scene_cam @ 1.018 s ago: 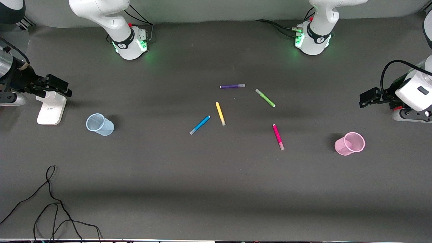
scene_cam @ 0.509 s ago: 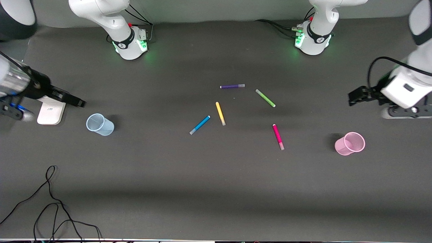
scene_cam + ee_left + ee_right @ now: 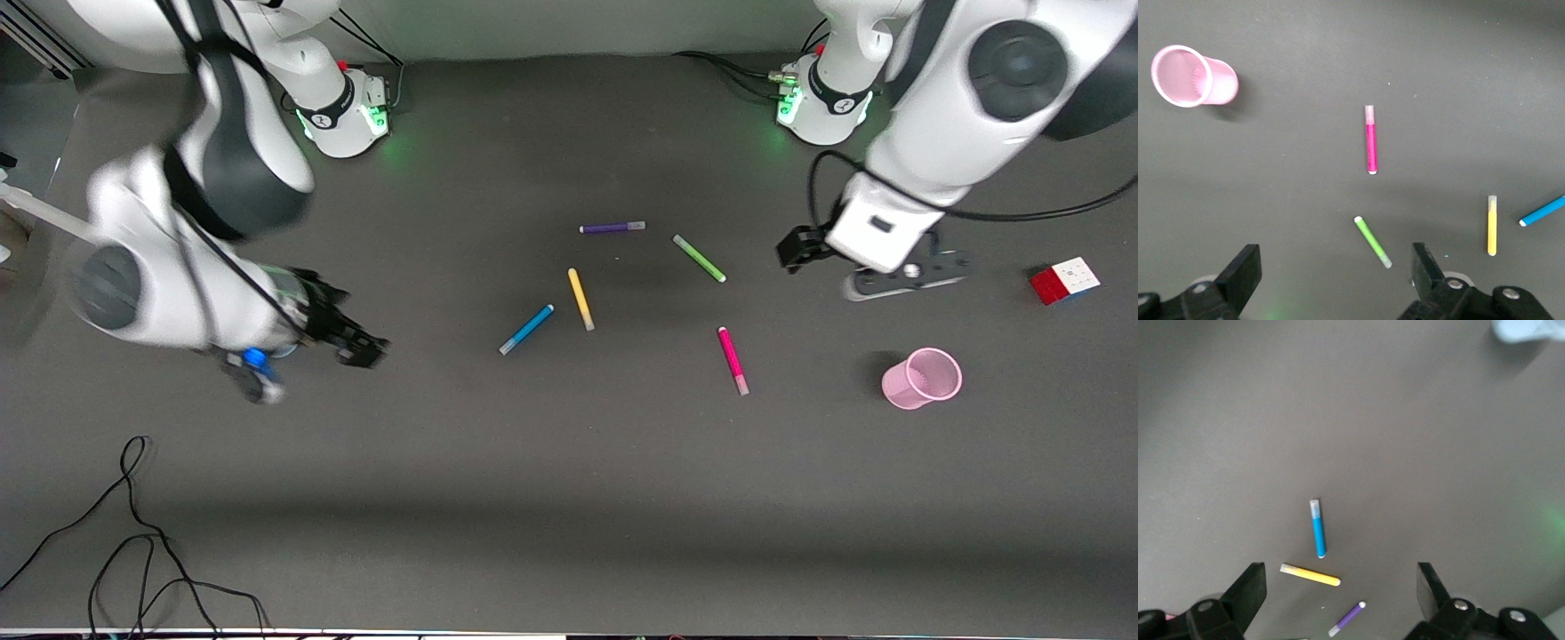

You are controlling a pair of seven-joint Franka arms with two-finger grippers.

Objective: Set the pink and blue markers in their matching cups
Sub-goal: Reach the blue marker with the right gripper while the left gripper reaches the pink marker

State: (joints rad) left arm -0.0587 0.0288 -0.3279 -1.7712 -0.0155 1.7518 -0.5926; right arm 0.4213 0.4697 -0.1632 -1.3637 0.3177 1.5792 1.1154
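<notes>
The blue marker [image 3: 526, 329] and the pink marker [image 3: 733, 360] lie flat on the dark table. The pink cup [image 3: 922, 379] stands toward the left arm's end. The blue cup is hidden by the right arm in the front view; a pale blue blur in the right wrist view [image 3: 1523, 329] looks like it. My right gripper [image 3: 360, 351] is open and empty over bare table, toward the right arm's end from the blue marker [image 3: 1317, 528]. My left gripper [image 3: 791, 251] is open and empty over the table beside the green marker [image 3: 1372, 241]. Its wrist view shows the pink marker [image 3: 1370, 139] and pink cup [image 3: 1191, 77].
A purple marker [image 3: 612, 228], a green marker [image 3: 699, 258] and a yellow marker [image 3: 581, 299] lie among the task markers. A colour cube [image 3: 1064, 280] sits at the left arm's end. A black cable [image 3: 133, 533] loops near the front camera at the right arm's end.
Both arms have swung in from the table's ends toward the markers. The right arm now covers the blue cup in the front view. The colour cube has come into sight.
</notes>
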